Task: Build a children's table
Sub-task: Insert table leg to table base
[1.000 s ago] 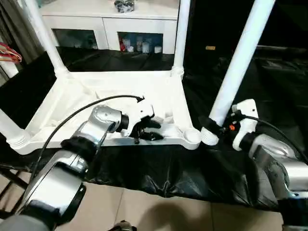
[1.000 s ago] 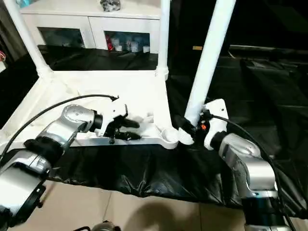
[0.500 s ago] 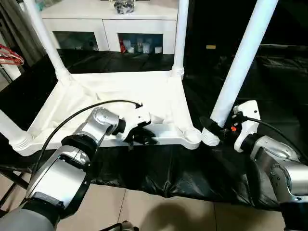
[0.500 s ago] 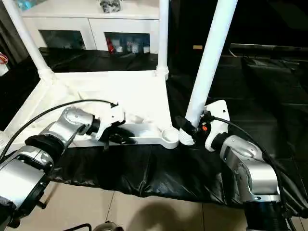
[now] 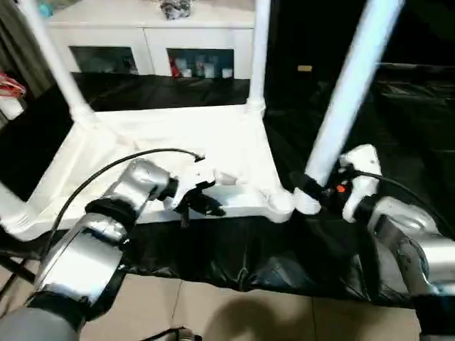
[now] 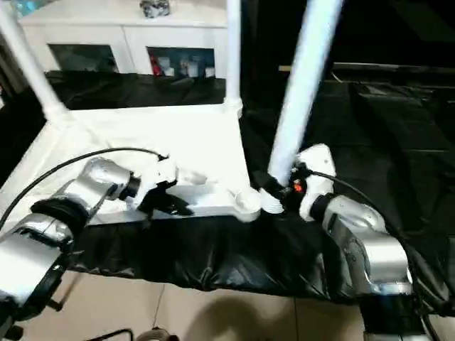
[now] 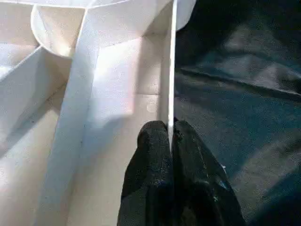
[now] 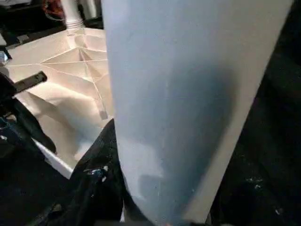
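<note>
The children's table lies upside down on a black cloth, its ribbed white top [image 5: 178, 135] facing up. Three white legs stand in its corner sockets: far left [image 5: 50, 57], far right [image 5: 257, 50] and near left [image 5: 11, 206]. My left gripper [image 5: 206, 206] is shut on the thin near rim [image 7: 170, 84] of the top, one finger on each side. My right gripper [image 5: 313, 190] is shut on the lower end of a fourth leg [image 5: 348, 92], held nearly upright. That leg's foot stands just beside the empty near-right socket [image 5: 279, 202].
A white cabinet [image 5: 149, 28] with glass doors stands behind the table. The black cloth [image 5: 398, 128] covers the work surface, and its front edge [image 5: 249, 270] hangs down to a tiled floor.
My left gripper has closed onto the near rim of the table top. The right gripper and its leg have stayed where they were. The camera has shifted slightly.
</note>
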{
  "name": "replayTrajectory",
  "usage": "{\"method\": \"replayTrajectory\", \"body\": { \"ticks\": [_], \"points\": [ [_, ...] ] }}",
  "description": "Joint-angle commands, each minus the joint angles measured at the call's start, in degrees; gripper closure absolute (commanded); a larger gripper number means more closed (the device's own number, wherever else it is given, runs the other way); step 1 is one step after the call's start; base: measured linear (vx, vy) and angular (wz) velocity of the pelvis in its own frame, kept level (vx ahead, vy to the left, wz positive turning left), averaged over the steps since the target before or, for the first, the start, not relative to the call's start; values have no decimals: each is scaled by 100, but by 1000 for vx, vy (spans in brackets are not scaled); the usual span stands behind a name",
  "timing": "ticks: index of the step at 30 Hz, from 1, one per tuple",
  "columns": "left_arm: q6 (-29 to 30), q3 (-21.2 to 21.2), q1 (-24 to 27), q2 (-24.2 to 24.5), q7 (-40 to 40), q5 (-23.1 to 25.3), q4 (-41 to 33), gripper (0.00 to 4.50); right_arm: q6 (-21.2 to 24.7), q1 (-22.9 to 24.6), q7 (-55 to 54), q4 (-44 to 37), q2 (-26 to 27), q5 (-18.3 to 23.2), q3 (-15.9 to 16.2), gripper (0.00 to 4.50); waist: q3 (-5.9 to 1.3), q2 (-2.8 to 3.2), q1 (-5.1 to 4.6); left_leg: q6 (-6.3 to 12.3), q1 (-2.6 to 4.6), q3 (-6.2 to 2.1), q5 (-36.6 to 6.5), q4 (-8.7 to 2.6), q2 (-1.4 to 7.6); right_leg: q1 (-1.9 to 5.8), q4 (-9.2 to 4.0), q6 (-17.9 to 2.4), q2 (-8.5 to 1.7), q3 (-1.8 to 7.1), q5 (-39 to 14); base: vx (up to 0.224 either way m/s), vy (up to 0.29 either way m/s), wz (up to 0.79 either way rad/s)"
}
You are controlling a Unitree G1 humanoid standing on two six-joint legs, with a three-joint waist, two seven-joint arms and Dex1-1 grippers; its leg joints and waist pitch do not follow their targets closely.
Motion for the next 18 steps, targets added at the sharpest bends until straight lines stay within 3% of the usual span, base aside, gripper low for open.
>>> {"method": "replayTrajectory", "body": {
  "ticks": [1,2,3,5,9,11,12,15,16,17,18],
  "points": [
    [211,123,284,249,-190,-151,-429,450,-46,-143,105,83,24,-6,100,261,-439,-145,40,194,51,-46,-1068,-378,111,395,-402,-886,-483,217,-1833,0,0,0],
    [411,141,566,354,-284,-241,-936,450,-48,-173,144,110,57,-12,161,261,-431,-174,36,180,88,-17,-1156,-383,113,352,-438,-892,-467,219,-1868,0,0,0],
    [604,151,810,427,-340,-336,-1404,450,-52,-187,158,127,89,-20,204,261,-432,-154,28,144,65,-46,-1159,-394,138,379,-386,-939,-506,230,-1806,0,0,0],
    [797,162,1090,494,-371,-421,-1943,450,-60,-200,167,150,132,-38,244,261,-424,-152,19,84,113,-21,-1316,-405,139,326,-420,-928,-484,240,-1934,0,0,0],
    [746,120,1696,608,-26,-263,-2987,450,-58,-211,194,150,213,-16,349,261,-384,-157,4,38,104,-17,-1499,-429,128,308,-457,-805,-470,246,-2179,0,0,0],
    [848,133,1805,598,91,-244,-3217,450,-63,-212,200,150,226,-14,369,261,-377,-160,7,30,112,-14,-1566,-431,106,302,-490,-678,-462,240,-2404,0,0,0],
    [1047,179,1849,568,109,-325,-3386,405,-73,-218,205,164,234,-14,371,261,-377,-160,7,30,112,-14,-1566,-431,106,302,-490,-678,-462,240,-2404,0,0,0],
    [1232,207,1884,563,137,-385,-3579,391,-122,-223,202,229,251,-25,376,261,-388,-173,20,21,96,-17,-1457,-430,97,308,-488,-608,-464,245,-2414,0,0,0],
    [1238,204,1901,579,164,-360,-3627,371,-145,-221,194,255,265,-38,379,261,-389,-169,22,25,96,-15,-1447,-427,95,303,-494,-603,-459,247,-2404,0,0,0],
    [1263,199,1939,617,208,-308,-3732,360,-170,-216,169,279,296,-58,387,261,-392,-115,15,-3,101,-23,-1491,-430,101,294,-493,-610,-452,248,-2350,0,0,0],
    [1262,201,1928,623,209,-298,-3721,352,-157,-209,152,254,308,-53,386,261,-400,-123,2,-32,97,-26,-1528,-433,92,310,-482,-627,-431,241,-2200,0,0,0]
  ]
}}
